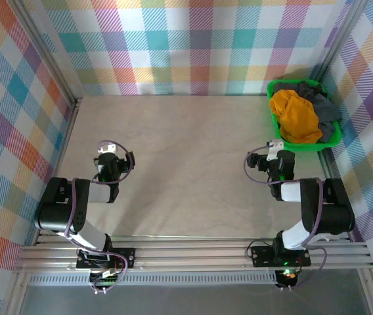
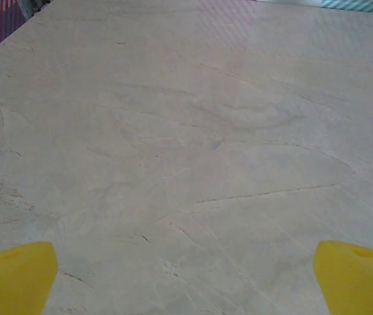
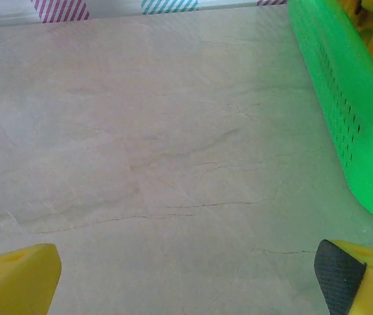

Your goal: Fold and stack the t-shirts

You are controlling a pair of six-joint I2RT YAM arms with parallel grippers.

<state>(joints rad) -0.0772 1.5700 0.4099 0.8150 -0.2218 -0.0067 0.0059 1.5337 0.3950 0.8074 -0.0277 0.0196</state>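
On the surface [image 1: 193,164], we see one mustard t-shirt [image 1: 295,118] and uncounted grey t-shirts [image 1: 322,105] in one basket [image 1: 305,147], one o'clock from the spread right hand [image 1: 275,149]; left hand [image 1: 111,147] spread.

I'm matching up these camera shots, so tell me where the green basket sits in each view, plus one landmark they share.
Top external: the green basket sits at the far right corner, with shirts piled inside.
Right wrist: its perforated green wall curves down the right edge of the picture.
Left wrist: this camera looks over the pale veined tabletop.
Shared landmark: that same veined tabletop.
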